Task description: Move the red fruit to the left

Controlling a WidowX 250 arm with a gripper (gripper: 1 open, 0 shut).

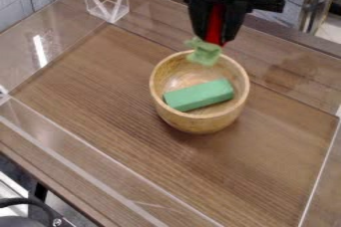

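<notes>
My gripper (213,30) hangs above the far rim of the wooden bowl (170,117), shut on the red fruit (213,27). The fruit shows as a red strip between the black fingers, with its light-green leafy stem (205,51) dangling below them. It is lifted clear of the bowl. A green rectangular block (200,96) lies inside the bowl.
The bowl stands on a brown wooden tabletop (94,82) bordered by low clear acrylic walls. A clear folded acrylic stand (107,5) sits at the far left corner. The table's front edge is at the lower left.
</notes>
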